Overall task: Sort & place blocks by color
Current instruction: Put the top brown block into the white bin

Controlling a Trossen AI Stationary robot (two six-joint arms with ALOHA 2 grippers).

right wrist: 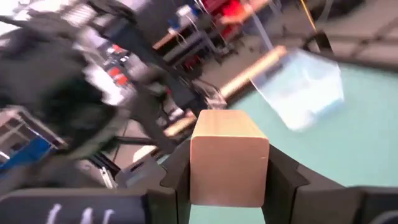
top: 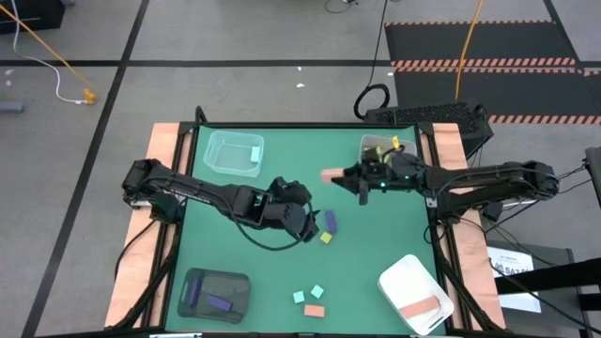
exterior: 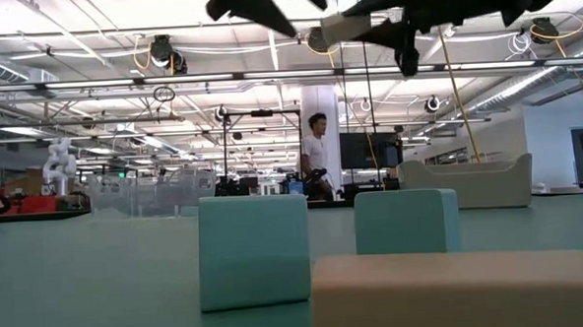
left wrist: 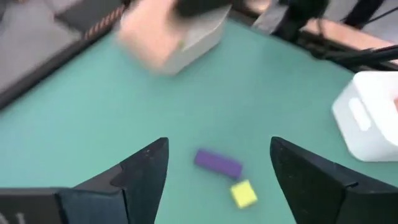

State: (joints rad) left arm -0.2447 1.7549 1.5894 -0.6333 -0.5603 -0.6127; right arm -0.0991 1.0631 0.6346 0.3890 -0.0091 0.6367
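- My right gripper (top: 352, 180) hangs above the middle of the desk (top: 282, 253), toward its far edge, and I see its fingers clamped on a salmon bar (right wrist: 229, 155).
- In the right wrist view the bar sits squarely between the two fingers, one face toward the camera; in the high view it sticks out from the fingertips toward the left arm.
- My left gripper (top: 315, 225) is over the desk's middle, and its fingers (left wrist: 146, 171) are spread wide, holding nothing.
- In the left wrist view a purple bar (left wrist: 217, 163) and a yellow cube (left wrist: 244, 193) lie on the desk in the gap between those fingers, touching or nearly touching each other, with no contact to the fingers that I can see.
- Near the front edge I see two teal cubes (top: 308, 294) and another salmon block (top: 314, 311) just beside them.
- The clear tray (top: 234, 153) at the far left holds a teal block (top: 254, 152).
- The dark tray (top: 214, 293) at the front left corner holds purple pieces (top: 220, 302).
- The white tray (top: 417, 293) at the front right holds a salmon piece (top: 420, 307).
- A fourth bin (top: 378, 148) at the far right edge is partly hidden by my right arm; I can see some yellow in it, but I cannot tell the rest of its contents.
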